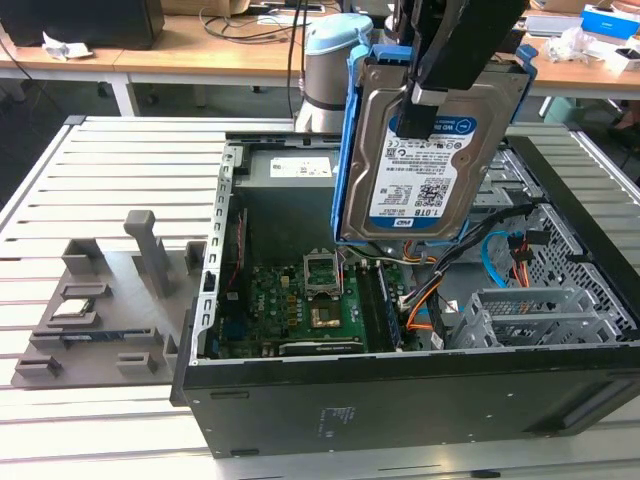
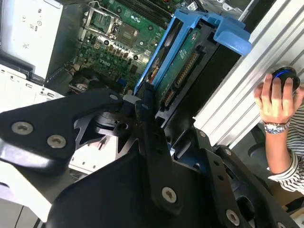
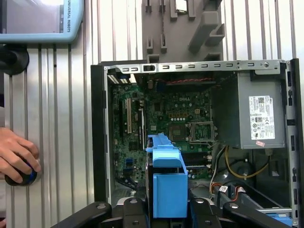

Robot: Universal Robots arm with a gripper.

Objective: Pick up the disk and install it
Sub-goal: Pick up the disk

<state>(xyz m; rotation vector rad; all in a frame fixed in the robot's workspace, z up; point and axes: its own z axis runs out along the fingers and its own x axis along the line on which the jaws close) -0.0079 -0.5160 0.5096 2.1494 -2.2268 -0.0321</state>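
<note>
Black gripper [image 1: 424,104] clamps the silver disk [image 1: 400,190], blue-railed and barcode-labelled, tilted above the open computer case [image 1: 400,405]

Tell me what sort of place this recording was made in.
Probably a robotics lab or workshop: an open computer case lies on a slotted aluminium table, the end effector holds the disk above it, and cluttered wooden desks stand behind.

We see a metal table [image 1: 110,160] with long grooves, silver grey and evenly lit. Behind it, in the exterior view, stands a row of wooden desks [image 1: 200,58] with white legs [image 1: 122,95]. On them lie dark cables [image 1: 250,22], crumpled paper [image 1: 62,46] and a black box [image 1: 80,20]. At the exterior view's right lies a blue box [image 1: 612,20]. Under the desks the floor [image 1: 50,100] is dark grey.
</note>
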